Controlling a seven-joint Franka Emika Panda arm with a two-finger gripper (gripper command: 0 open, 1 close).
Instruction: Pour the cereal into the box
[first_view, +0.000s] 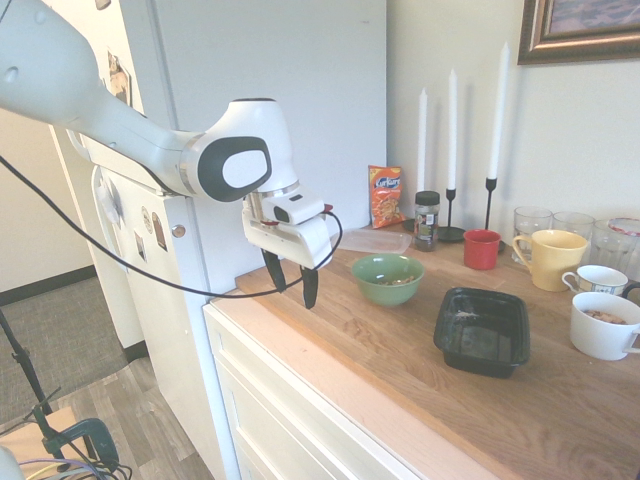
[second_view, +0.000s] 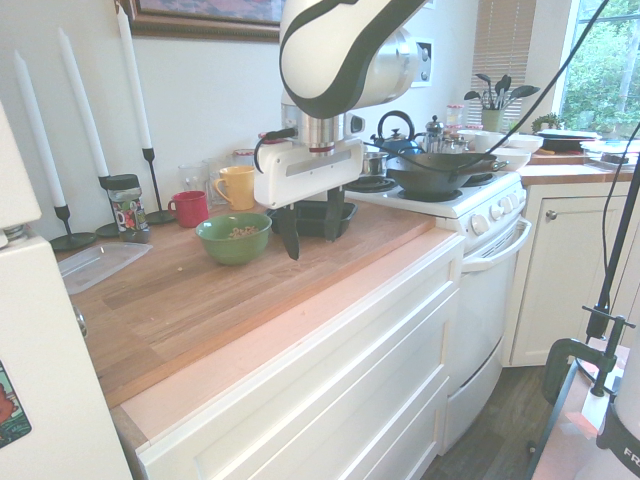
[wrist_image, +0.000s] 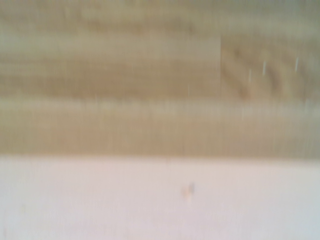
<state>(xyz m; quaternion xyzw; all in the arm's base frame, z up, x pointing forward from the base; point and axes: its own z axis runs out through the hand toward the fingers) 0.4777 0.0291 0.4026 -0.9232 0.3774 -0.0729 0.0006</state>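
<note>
While wrist view shows only blurred counter, exterior views show gripper spread, empty.

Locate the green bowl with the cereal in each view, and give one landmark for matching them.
First exterior view: round green bowl, centre, right of the gripper.
Second exterior view: left of centre, left of the gripper.
Wrist view: not in it.
Shared landmark: red mug.

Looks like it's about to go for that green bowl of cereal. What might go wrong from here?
The gripper is open and empty, beside the green bowl. Its fingers could nudge the bowl's rim rather than grip it, sliding it along the smooth wooden counter. The black tray is shallow, so cereal tipped quickly may bounce out. The red cup and yellow mug stand nearby and could be bumped while swinging over.
</note>
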